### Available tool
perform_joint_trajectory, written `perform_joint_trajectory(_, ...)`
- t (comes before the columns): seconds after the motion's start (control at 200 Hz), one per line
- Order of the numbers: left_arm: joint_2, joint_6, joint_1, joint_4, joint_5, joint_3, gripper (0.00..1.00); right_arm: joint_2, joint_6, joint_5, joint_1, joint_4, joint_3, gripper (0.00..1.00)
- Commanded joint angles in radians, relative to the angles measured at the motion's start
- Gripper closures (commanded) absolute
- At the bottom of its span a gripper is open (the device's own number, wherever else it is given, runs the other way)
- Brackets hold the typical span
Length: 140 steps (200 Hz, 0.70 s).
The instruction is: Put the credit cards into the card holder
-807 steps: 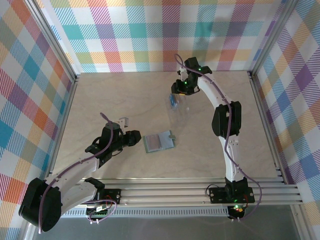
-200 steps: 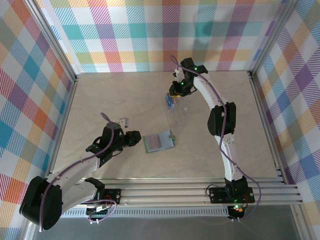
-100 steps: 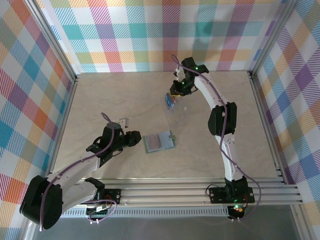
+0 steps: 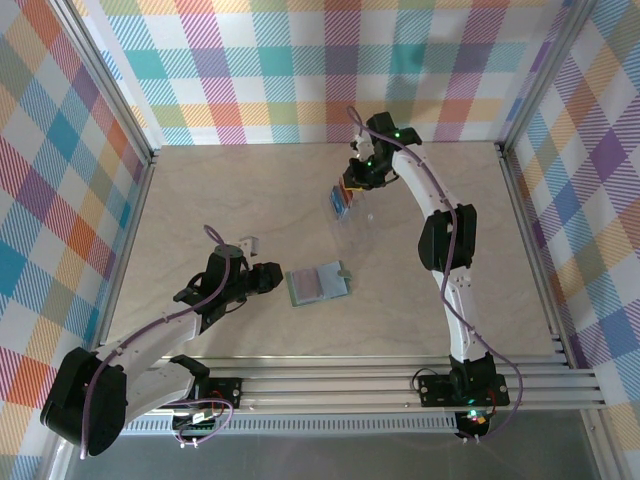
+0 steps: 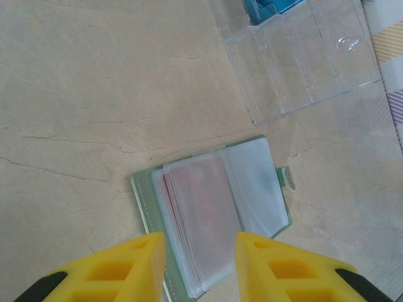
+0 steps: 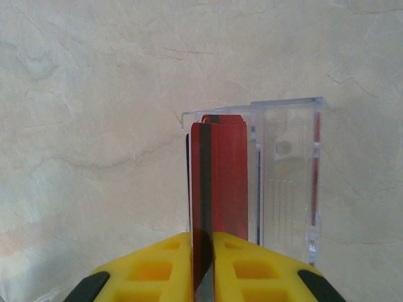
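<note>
The card holder (image 4: 317, 285) lies open on the table, its clear sleeves up, and a red card shows inside one sleeve (image 5: 201, 195). My left gripper (image 4: 272, 278) hovers open over the holder's left edge (image 5: 200, 242), holding nothing. At the back, my right gripper (image 4: 350, 185) is shut on a red credit card (image 6: 220, 176) with a dark stripe, held edge-on. The card's far end still stands in the clear tray (image 6: 286, 163). Another red card (image 6: 225, 118) sits just behind it. Blue cards (image 5: 271, 7) lie in the tray too.
The clear plastic tray (image 4: 352, 212) sits behind the holder, close to it in the left wrist view (image 5: 308, 63). Aluminium rails (image 4: 400, 378) run along the near edge and the sides. Plaid walls close in the table.
My right gripper has closed on the red card at the tray and shifted slightly. The left arm and the card holder have not moved.
</note>
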Motion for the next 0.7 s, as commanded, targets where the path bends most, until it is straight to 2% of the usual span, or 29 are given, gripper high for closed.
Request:
perform_joint_trajectory(0.0, 0.004, 0.004, 0.009, -0.012, 0.002, 0.013, 0.65, -0.054, 0.018, -0.024, -0.007, 0.001, -0.003, 0.86)
perform_joint_trajectory(0.43, 0.038, 0.007, 0.011, -0.009, 0.016, 0.022, 0.65, -0.106, 0.059, 0.156, -0.008, 0.02, -0.005, 1.0)
perform_joint_trajectory(0.695, 0.043, 0.01, 0.009, -0.018, 0.023, 0.029, 0.65, -0.181, 0.106, 0.298, -0.006, 0.055, -0.044, 1.0)
